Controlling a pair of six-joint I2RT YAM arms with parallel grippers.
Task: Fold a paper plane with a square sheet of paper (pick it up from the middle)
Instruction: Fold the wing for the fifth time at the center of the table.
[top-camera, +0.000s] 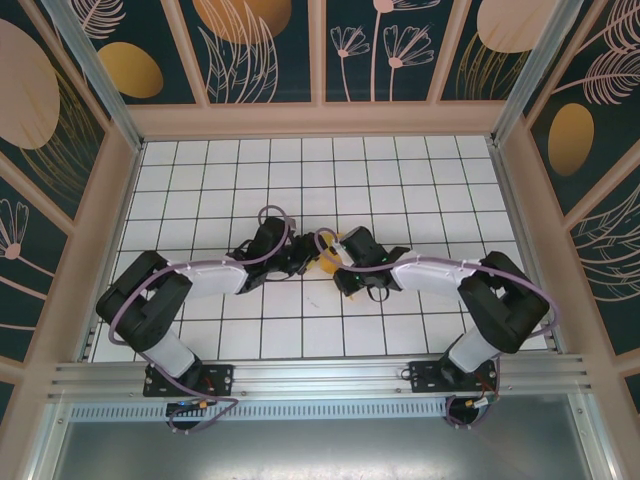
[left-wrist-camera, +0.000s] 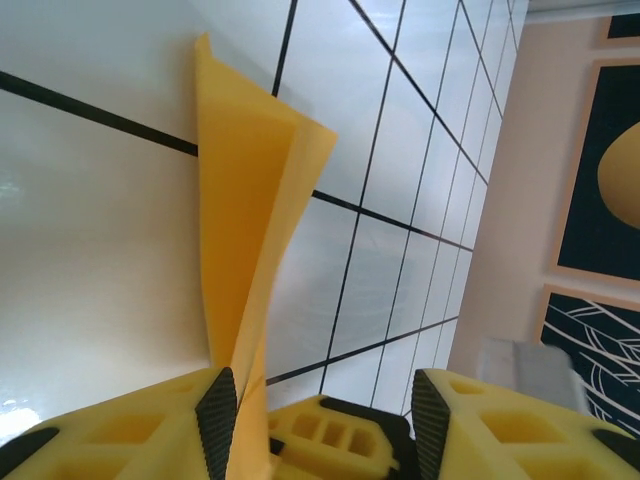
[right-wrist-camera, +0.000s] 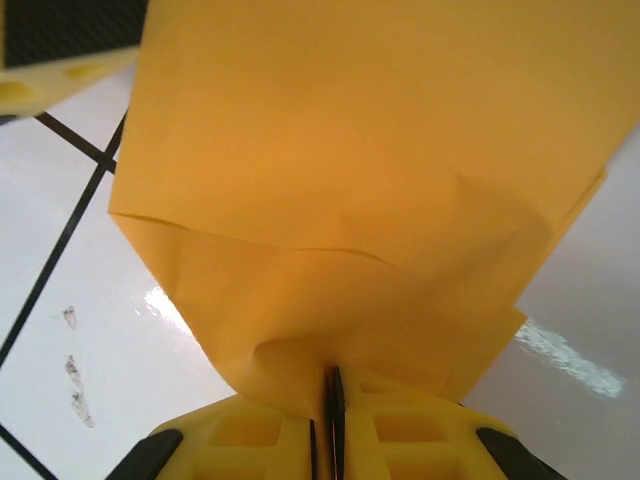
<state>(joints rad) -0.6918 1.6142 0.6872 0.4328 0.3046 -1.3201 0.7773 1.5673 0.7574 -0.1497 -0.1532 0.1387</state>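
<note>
The right claw (right-wrist-camera: 330, 388) pinches the folded orange-yellow paper sheet (right-wrist-camera: 340, 150) over the white gridded desk (right-wrist-camera: 80, 330). The left claw (left-wrist-camera: 322, 405) stands spread, the paper brushing one pad (left-wrist-camera: 217, 410).

This is a robot lab's test cell: a white grid-lined table (top-camera: 400, 170) walled by dark botanical-print panels (top-camera: 260, 40), with the left arm (top-camera: 200, 276) and right arm (top-camera: 440, 270) bolted to an aluminium rail (top-camera: 320, 378).

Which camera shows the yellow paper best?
Left wrist: the paper shows its folded layers and edges clearly. Right wrist sees it too close, cropped, pinched in the right gripper. Top external catches it as a small yellow scrap.
</note>
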